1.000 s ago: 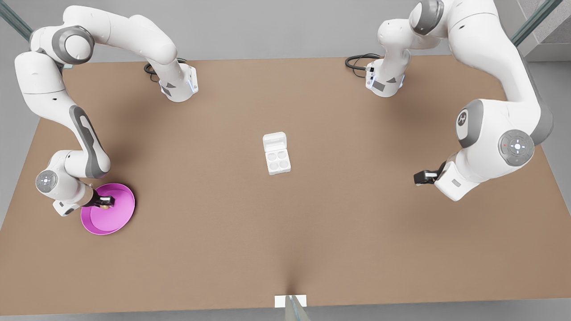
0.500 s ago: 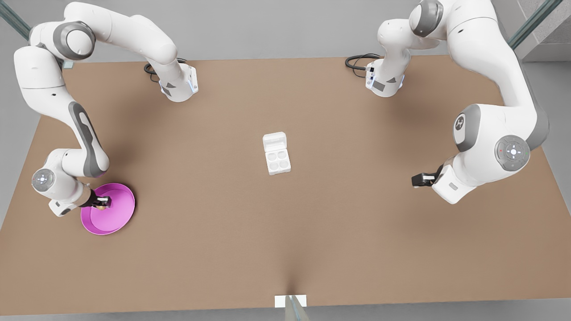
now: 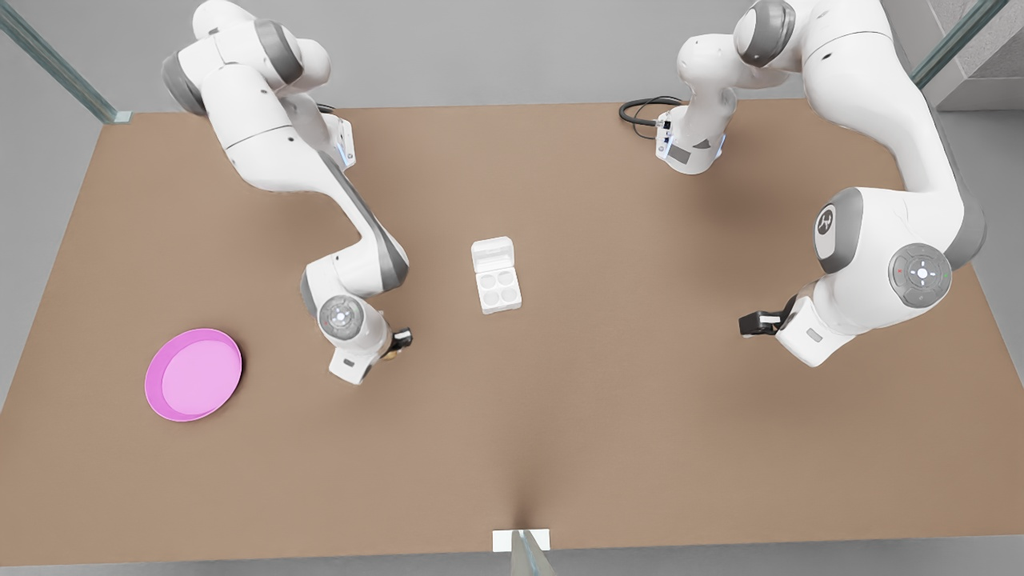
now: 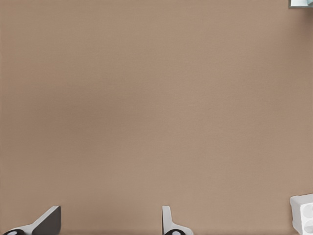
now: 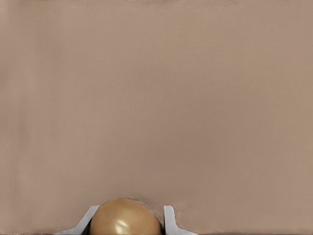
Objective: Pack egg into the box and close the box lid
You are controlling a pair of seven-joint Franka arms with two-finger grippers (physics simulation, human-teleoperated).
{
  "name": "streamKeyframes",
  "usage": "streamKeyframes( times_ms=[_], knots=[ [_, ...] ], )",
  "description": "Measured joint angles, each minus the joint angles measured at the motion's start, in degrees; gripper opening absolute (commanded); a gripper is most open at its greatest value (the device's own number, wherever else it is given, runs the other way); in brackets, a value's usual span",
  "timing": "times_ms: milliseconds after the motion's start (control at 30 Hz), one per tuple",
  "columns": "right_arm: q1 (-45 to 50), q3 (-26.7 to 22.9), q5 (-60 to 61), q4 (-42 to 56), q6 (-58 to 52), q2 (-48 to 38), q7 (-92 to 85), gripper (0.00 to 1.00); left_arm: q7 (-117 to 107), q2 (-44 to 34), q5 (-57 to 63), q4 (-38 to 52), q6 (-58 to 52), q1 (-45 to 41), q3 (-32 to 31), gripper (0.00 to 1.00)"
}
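— Plenty of bare table (image 3: pixel 560 416), edges far off, plate (image 3: pixel 194 374) sitting well apart.
— Box (image 3: pixel 496 274) lying open mid-table, lid (image 3: pixel 491 254) folded back, baring four empty cups for loading.
— Waiting with left gripper (image 3: pixel 748 322) spread, well off at the front view's right, likely for closing.
— Pinching egg (image 5: pixel 125 219) in right gripper (image 3: pixel 399 342), hovering near the box.

Box (image 3: pixel 496 275) mid-table (image 3: pixel 608 416), lid (image 3: pixel 491 254) behind it, plate (image 3: pixel 193 374) far left in front view
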Motion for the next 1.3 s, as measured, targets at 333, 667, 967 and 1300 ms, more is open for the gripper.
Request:
streamKeyframes(
  times_ms=[333, 667, 967, 1300],
  knots=[
    [26.88, -16.71, 18.08, 9.27, -5.78, 4.18, 9.30, 0.54, -0.02, 0.18, -0.05, -0.07, 0.24, 0.07, 0.00, 1.00],
    [38.64, -22.28, 25.64, 9.13, -7.25, 6.63, 16.94, 0.57, -0.03, 0.23, 0.09, -0.10, 0.39, 0.08, 0.00, 1.00],
    [28.26, -22.28, 23.96, 3.99, -8.25, 0.11, 20.67, 1.00, -0.04, 0.09, 0.11, -0.07, 0.39, 0.07, 0.00, 1.00],
    [-18.19, -12.87, 4.44, 3.33, -23.18, -26.80, 8.64, 1.00, -5.41, -11.21, 0.83, -24.74, 6.86, -12.26, -1.58, 1.00]
  ],
)
